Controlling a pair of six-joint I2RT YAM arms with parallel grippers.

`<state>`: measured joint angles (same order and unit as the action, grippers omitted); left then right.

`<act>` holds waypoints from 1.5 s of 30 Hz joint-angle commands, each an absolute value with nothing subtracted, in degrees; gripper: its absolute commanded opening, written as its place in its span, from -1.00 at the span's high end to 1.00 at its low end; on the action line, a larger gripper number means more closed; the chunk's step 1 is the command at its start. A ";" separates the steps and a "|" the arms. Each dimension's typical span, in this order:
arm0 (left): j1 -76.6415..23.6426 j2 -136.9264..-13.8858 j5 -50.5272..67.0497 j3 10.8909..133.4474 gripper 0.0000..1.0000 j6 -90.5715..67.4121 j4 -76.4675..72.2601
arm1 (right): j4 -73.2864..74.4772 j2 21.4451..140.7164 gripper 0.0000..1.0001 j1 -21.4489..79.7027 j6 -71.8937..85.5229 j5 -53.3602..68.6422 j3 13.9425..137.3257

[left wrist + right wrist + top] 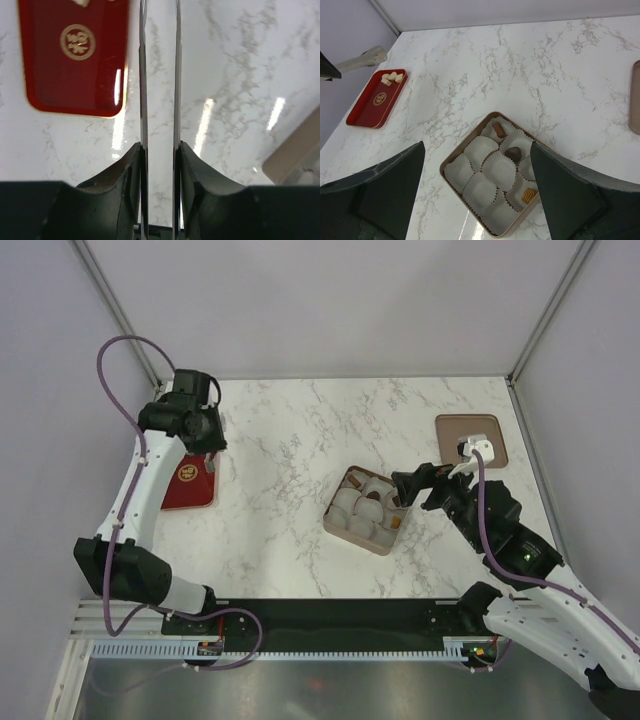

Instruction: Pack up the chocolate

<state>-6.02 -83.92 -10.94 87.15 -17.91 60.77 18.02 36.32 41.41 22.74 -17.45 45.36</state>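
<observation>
Hovering right gripper (405,490) spread over box (442,170), left gripper (160,30) pressed together, seemingly empty

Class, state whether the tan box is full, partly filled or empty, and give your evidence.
Partly filled: the tan box has chocolate pieces in only four of its paper cups; the other cups show white and empty.

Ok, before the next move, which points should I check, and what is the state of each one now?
1. Left end effector shut: ok.
2. A piece held in it: cannot tell; only table shows in the gap.
3. Pale pieces on the tray: ok.
4. Empty cups in the box: ok, several.
5. Lid off the box: ok.
6. Right end effector open, above the box: ok.
</observation>
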 commanded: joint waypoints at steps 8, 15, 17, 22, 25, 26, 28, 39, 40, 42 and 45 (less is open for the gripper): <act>-36.10 -80.16 -0.44 92.82 0.44 -23.73 57.76 | 21.97 33.67 -0.89 41.31 20.74 -27.15 51.32; -51.76 -84.55 -0.96 90.89 0.43 -24.69 55.46 | 24.52 31.90 -0.89 41.22 19.34 -32.69 52.82; -53.51 -85.25 -0.79 89.83 0.43 -25.84 55.11 | 24.70 31.73 -0.89 41.31 19.42 -33.57 53.17; -56.77 -85.08 -0.44 86.40 0.42 -27.86 53.62 | 25.14 31.03 -0.89 41.31 19.16 -35.50 53.26; -57.48 -85.25 1.13 84.64 0.41 -28.65 52.39 | 25.22 31.20 -0.89 41.31 18.72 -36.91 53.52; -57.92 -85.25 1.40 84.20 0.41 -28.74 51.95 | 25.22 31.46 -0.89 41.31 18.55 -37.00 53.53; -58.09 -85.52 1.67 83.15 0.39 -29.44 51.24 | 25.31 31.90 -0.89 41.31 18.37 -37.18 53.61; -58.27 -87.97 1.58 81.91 0.33 -29.53 50.10 | 25.58 31.64 -0.89 41.31 18.63 -37.09 54.14; -58.27 -88.59 1.23 82.09 0.32 -29.36 50.18 | 25.58 31.38 -0.90 41.31 18.72 -37.00 54.14; -58.27 -89.12 0.62 82.79 0.31 -29.18 50.19 | 25.66 31.03 -0.89 41.31 18.81 -36.91 53.97; -58.27 -89.82 0.27 83.41 0.28 -29.27 50.27 | 25.66 30.68 -0.89 41.31 18.98 -36.74 53.88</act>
